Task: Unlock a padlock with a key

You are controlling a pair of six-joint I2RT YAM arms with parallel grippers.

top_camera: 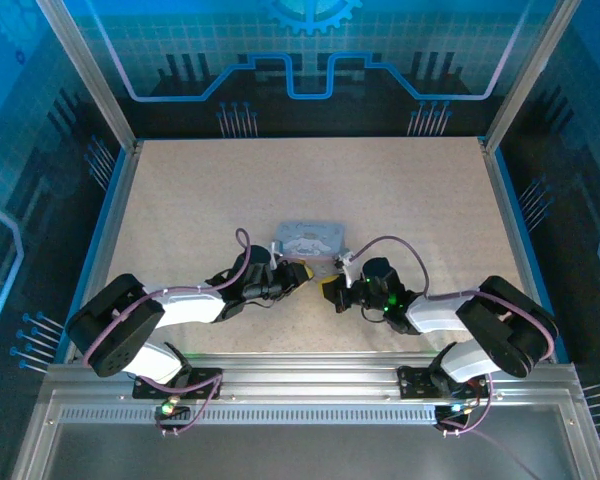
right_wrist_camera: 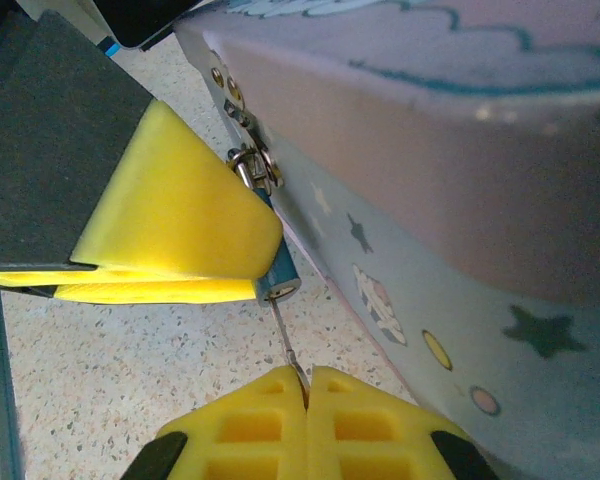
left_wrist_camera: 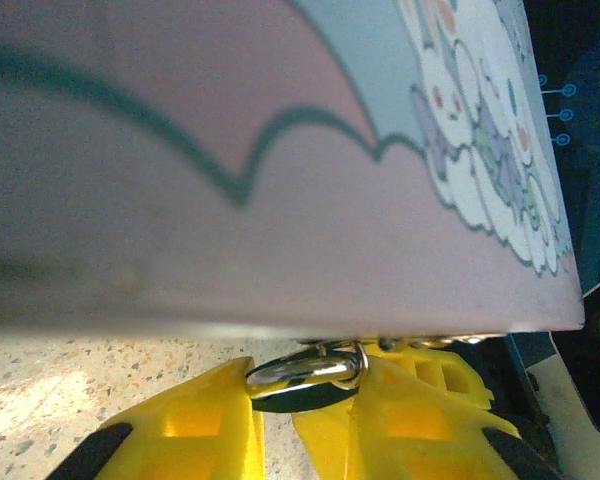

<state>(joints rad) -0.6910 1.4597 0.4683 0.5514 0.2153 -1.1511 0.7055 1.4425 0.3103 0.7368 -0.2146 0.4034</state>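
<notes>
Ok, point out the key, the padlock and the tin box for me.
key (right_wrist_camera: pixel 288 345), right wrist view, on its thin shaft.
padlock (right_wrist_camera: pixel 282 270), right wrist view, on its blue body.
tin box (right_wrist_camera: pixel 420 290), right wrist view, on its side wall.

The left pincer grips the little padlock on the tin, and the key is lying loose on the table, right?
Not quite. The key is not loose on the table: the right pincer pinches it, its tip up at the padlock, as the right wrist view shows. The left pincer does grip the padlock at the tin.
</notes>
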